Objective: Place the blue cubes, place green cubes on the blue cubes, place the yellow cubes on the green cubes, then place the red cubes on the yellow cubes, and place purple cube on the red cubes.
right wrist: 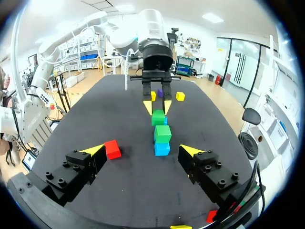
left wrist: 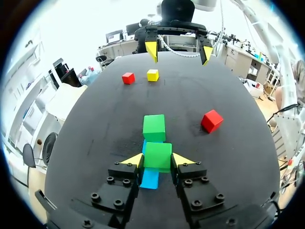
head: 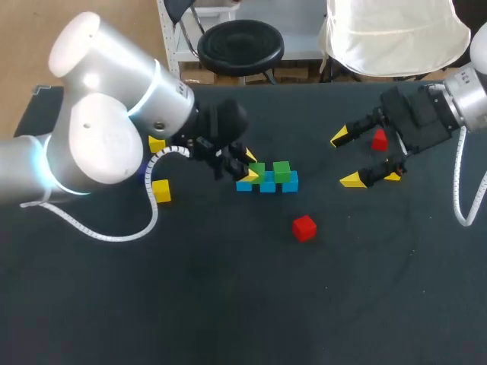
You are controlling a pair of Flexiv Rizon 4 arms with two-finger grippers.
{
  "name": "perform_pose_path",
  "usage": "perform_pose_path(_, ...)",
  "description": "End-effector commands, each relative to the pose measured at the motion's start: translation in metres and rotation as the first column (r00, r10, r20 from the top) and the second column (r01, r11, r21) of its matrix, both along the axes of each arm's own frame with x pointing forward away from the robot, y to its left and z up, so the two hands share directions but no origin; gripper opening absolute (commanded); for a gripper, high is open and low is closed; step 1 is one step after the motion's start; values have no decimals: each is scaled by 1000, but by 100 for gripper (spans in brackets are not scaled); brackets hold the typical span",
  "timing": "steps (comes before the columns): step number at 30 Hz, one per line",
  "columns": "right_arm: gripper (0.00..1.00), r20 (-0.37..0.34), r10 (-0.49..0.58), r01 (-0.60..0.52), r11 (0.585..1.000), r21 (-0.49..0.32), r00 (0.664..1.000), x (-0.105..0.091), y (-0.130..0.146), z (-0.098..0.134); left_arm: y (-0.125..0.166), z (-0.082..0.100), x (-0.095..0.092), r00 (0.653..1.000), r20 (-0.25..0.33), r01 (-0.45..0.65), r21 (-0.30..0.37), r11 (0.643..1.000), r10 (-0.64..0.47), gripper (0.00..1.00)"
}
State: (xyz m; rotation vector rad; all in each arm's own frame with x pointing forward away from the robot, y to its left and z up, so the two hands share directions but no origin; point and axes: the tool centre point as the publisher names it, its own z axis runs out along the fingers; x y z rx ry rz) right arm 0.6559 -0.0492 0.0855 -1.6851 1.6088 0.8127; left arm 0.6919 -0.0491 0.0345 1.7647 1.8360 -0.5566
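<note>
Three blue cubes (head: 267, 185) lie in a row at mid-table. One green cube (head: 282, 171) rests on the row's right end. My left gripper (head: 249, 166) is shut on a second green cube (left wrist: 157, 155), held right over a blue cube (left wrist: 151, 178), with the first green cube (left wrist: 154, 127) just ahead. My right gripper (head: 346, 158) stands open at the right, facing the row (right wrist: 162, 149). A red cube (head: 379, 140) and a yellow cube (head: 393, 176) lie beneath it. Another red cube (head: 303, 227) lies nearer the front.
Two yellow cubes (head: 160, 190) (head: 157, 143) lie at the left, close to my left arm. The purple cube (right wrist: 160, 93) shows behind the left gripper in the right wrist view. The dark table (head: 228, 304) has open room along its front.
</note>
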Motion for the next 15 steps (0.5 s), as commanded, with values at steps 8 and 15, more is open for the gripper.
perform_pose_path(8,100,1,1,-1,1000,2,1000,0,0,-1,-1,-1,5,1000,-7,-8,10,1000,8,0)
perform_pose_path(15,100,1,1,-1,1000,2,1000,0,0,-1,0,-2,6,1000,-14,-15,12,1000,15,13)
